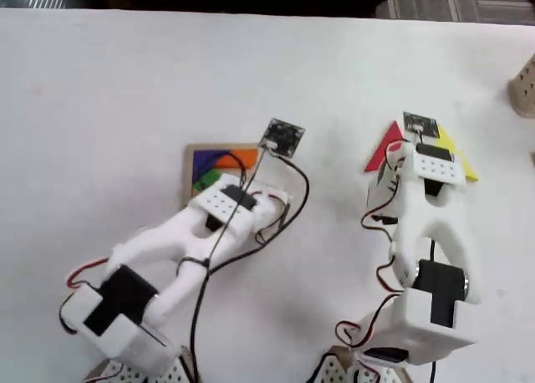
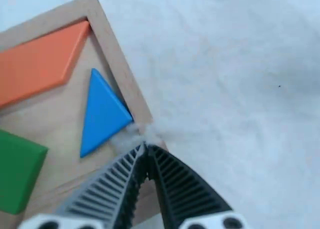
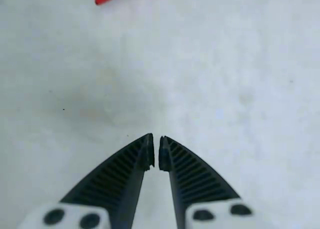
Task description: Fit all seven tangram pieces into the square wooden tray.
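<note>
White counter [image 1: 100, 90] spreads across the high view, with a dark strip of room along the top edge; at lower left the left arm [image 1: 167, 249] stretches up and to the right toward the square wooden tray [image 1: 191, 153], which lies a little left of centre, its lower part hidden under the wrist.

In the left wrist view the tray's pale rim runs from the top down to centre; an orange piece [image 2: 40, 59] lies at upper left against that rim; a blue triangle [image 2: 102, 114] sits below it, one corner just beside the rim; a green piece [image 2: 17, 169] shows at the lower left edge, apart from the other two. The left fingers [image 2: 141, 156] are pressed together, holding nothing; their tips hang over the rim, right next to the blue triangle's nearest corner; whether they touch the wood I cannot tell.

Right of centre in the high view, a red triangle [image 1: 383, 145] and a yellow triangle [image 1: 458, 153] lie on the counter, well apart from the tray, partly covered by the right arm [image 1: 430, 232], which rises from the lower edge. In the right wrist view the right fingers [image 3: 147, 151] are drawn nearly together, a thin slit between the tips, gripping nothing, over bare counter; the red triangle's corner shows at the top edge, left of centre. A tan object [image 1: 525, 86] stands at the far right edge of the high view.
</note>
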`<state>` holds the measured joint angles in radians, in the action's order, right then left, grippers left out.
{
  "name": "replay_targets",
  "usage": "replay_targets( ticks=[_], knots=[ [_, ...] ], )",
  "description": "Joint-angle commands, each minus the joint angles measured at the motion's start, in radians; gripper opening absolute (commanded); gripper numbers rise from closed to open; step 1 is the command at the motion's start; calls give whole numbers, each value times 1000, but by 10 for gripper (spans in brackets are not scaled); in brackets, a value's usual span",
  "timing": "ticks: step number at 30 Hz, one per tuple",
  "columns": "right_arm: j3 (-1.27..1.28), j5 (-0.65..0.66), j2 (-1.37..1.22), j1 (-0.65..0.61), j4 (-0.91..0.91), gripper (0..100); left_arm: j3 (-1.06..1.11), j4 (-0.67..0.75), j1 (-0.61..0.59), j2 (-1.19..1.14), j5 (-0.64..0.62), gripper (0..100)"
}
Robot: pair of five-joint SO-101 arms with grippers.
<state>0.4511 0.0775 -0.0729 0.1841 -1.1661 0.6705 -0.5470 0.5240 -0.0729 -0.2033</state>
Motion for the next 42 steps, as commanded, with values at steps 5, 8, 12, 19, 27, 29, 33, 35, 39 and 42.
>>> replay_targets(
  ticks=[5, 8, 12, 19, 27, 29, 33, 35, 39, 42],
  knots=[
    [-5, 17, 50, 8, 10, 18, -209, -124, -93, -101, -14, 23],
    [-3, 17, 50, 8, 10, 18, -216, -126, -139, -107, -14, 23],
    [-3, 17, 50, 8, 10, 18, -218, -126, -180, -107, -15, 23],
    [-3, 40, 50, 8, 10, 18, -224, -120, -254, -107, -17, 23],
    [-3, 43, 50, 5, 10, 18, -255, -126, -251, -104, -17, 23],
    [-3, 43, 50, 5, 10, 18, -256, -123, -203, -101, -15, 23],
    [-3, 43, 50, 5, 10, 18, -245, -117, -79, -68, -15, 23],
    [-3, 43, 50, 5, 10, 18, -245, -89, -44, -79, -15, 23],
    [-2, 43, 50, 2, 10, 18, -245, -23, -42, -125, -15, 23],
    [-2, 43, 50, 2, 10, 18, -275, -20, -58, -156, -31, 23]
  ],
)
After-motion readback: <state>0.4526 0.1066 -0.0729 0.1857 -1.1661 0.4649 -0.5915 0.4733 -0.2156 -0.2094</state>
